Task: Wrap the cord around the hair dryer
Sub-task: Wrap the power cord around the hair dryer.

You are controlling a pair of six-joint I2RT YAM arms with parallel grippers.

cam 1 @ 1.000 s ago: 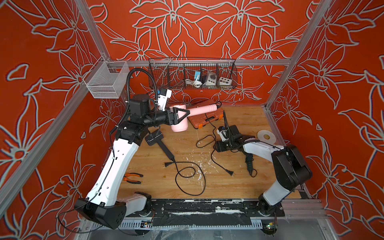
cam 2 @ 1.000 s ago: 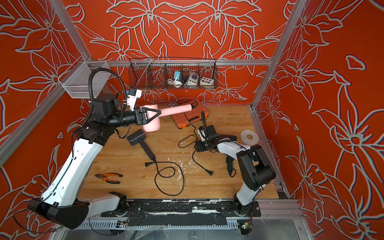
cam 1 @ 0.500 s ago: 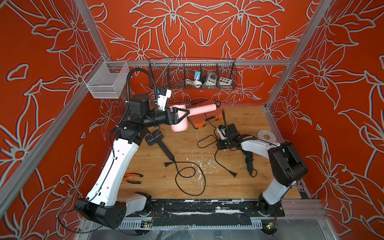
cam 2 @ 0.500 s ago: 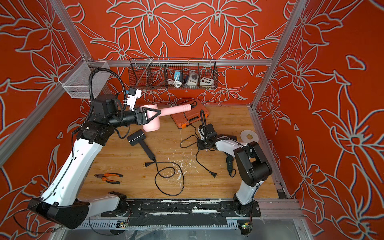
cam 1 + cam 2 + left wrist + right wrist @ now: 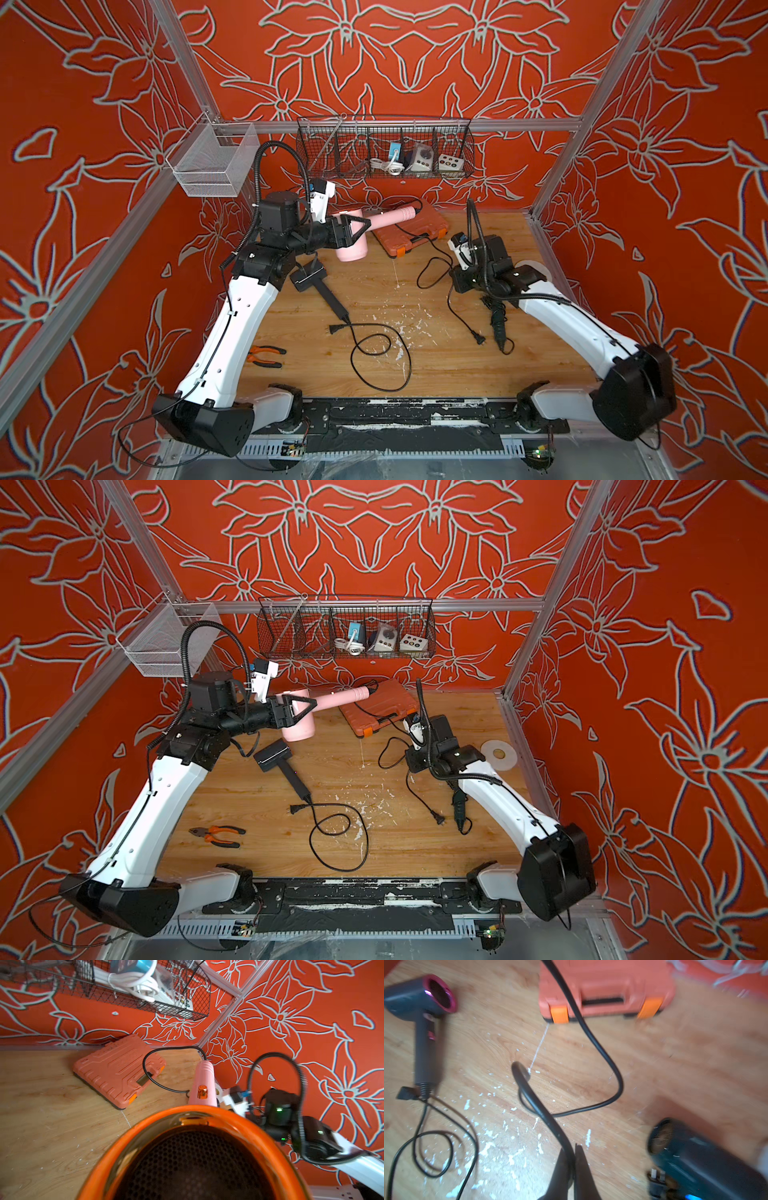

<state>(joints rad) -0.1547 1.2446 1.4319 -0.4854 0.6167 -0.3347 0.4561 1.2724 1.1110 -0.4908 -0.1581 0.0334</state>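
Observation:
The pink hair dryer (image 5: 353, 252) (image 5: 297, 732) hangs above the table at the back left, its handle (image 5: 202, 1086) pointing to the right. My left gripper (image 5: 353, 226) (image 5: 301, 708) is shut on its head. In the left wrist view the rear grille (image 5: 193, 1157) fills the foreground and hides the fingers. The black cord (image 5: 432, 249) (image 5: 158, 1082) runs from the handle's end over the orange case, loops on the table and ends in a plug (image 5: 480, 340). My right gripper (image 5: 455, 282) (image 5: 572, 1153) is shut on the cord (image 5: 591, 1034) just above the wood.
A dark grey hair dryer (image 5: 309, 276) (image 5: 423, 1022) lies at centre left with its own coiled cord (image 5: 378, 357). An orange tool case (image 5: 409, 235) sits at the back. Pliers (image 5: 266, 356) lie front left. A dark dryer (image 5: 496, 320) lies beside my right arm, a tape roll (image 5: 498, 754) further right.
My right gripper's jaws have closed on the cord, and the right arm's elbow has swung out toward the front. The left arm holds the pink dryer still.

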